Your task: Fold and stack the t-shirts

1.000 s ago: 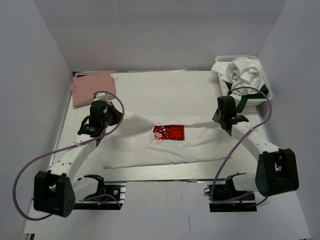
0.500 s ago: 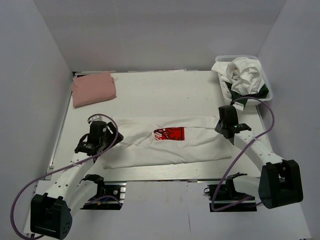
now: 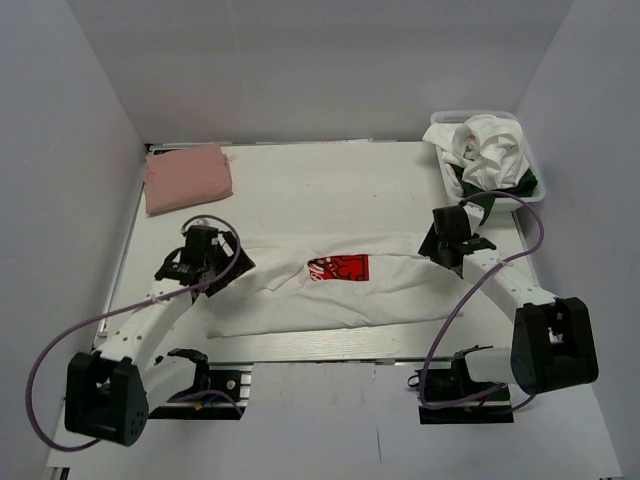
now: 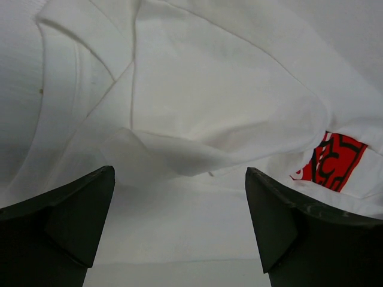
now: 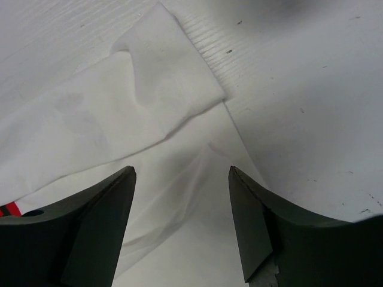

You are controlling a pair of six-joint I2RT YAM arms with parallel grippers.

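Observation:
The large white t-shirt (image 3: 330,295) with a red square print (image 3: 338,267) lies folded lengthwise across the table's middle. My left gripper (image 3: 222,262) hovers open over its left end; in the left wrist view the open left gripper (image 4: 179,173) has only loose white cloth (image 4: 209,89) beneath, and the red print (image 4: 332,161) shows at the right. My right gripper (image 3: 448,252) is open over the right end; the right wrist view shows the right gripper (image 5: 182,170) above a sleeve (image 5: 119,119), holding nothing. A folded salmon-pink t-shirt (image 3: 187,177) lies at the back left.
A white mesh basket (image 3: 530,160) at the back right holds crumpled white and dark green t-shirts (image 3: 485,150). Bare table (image 5: 299,72) shows right of the sleeve. White walls close in the back and both sides.
Both grippers opened and let go of the white t-shirt's ends. The shirt, held stretched and raised a second ago, now lies slack on the table.

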